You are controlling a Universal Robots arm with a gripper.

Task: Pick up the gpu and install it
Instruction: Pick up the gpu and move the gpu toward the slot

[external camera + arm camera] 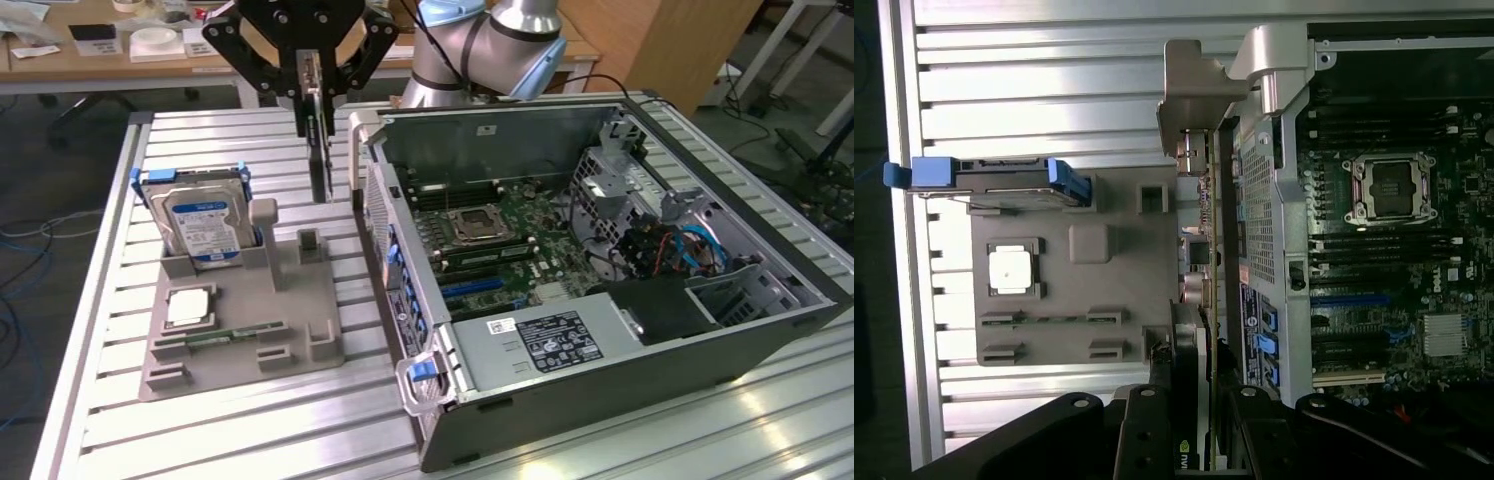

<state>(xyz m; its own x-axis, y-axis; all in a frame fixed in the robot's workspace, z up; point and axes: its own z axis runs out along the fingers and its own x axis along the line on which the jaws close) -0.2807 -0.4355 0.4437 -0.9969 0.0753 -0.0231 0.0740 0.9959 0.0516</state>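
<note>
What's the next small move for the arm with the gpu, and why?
Probably a sideways carry toward the exterior view's right, over the case wall. The gripper is shut on the gpu, which hangs upright above the grey tray, outside the open case; the motherboard slots lie past that wall.

- The tray (300, 300) lies on the table (94, 400), to the exterior view's left of the case (641, 390).
- The drive (200, 215) stands on edge at the tray's far end.
- The chip (187, 305) lies flat in front of the drive, and the stick (238, 336) lies in front of the chip.
- The gpu (318, 150) hangs edge-on in the gripper (316, 95), above the gap between tray and case.
- The board (521, 225) lies inside the case.
</note>
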